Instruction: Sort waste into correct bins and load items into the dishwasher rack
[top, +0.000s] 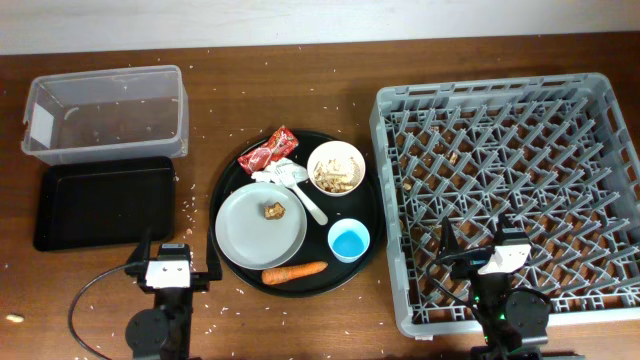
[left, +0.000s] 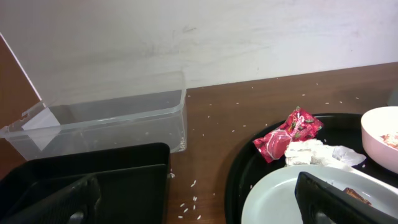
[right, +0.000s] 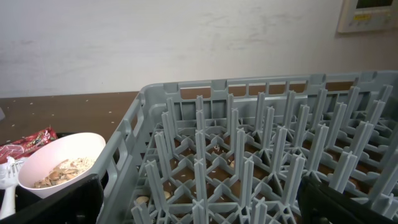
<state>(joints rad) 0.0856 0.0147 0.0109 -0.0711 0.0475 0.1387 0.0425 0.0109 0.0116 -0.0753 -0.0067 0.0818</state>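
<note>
Overhead, a large round black tray sits mid-worktop. It carries a light grey round plate with a small brown food scrap on it. Behind the plate lie a red shiny snack wrapper, a crumpled white napkin and a white plastic fork. A small white bowl holds beige rice-like crumbs. A small light-blue cup stands to the plate's right, and an orange carrot lies at the near rim. To the left sit a clear plastic rectangular tub and, nearer, a shallow black rectangular tray. The large square grey plastic rack fills the right side.

The left tool hangs with fingers spread wide, gripping nothing, between the shallow tray and the plate. The right tool, equally wide and empty, hangs over the rack.
</note>
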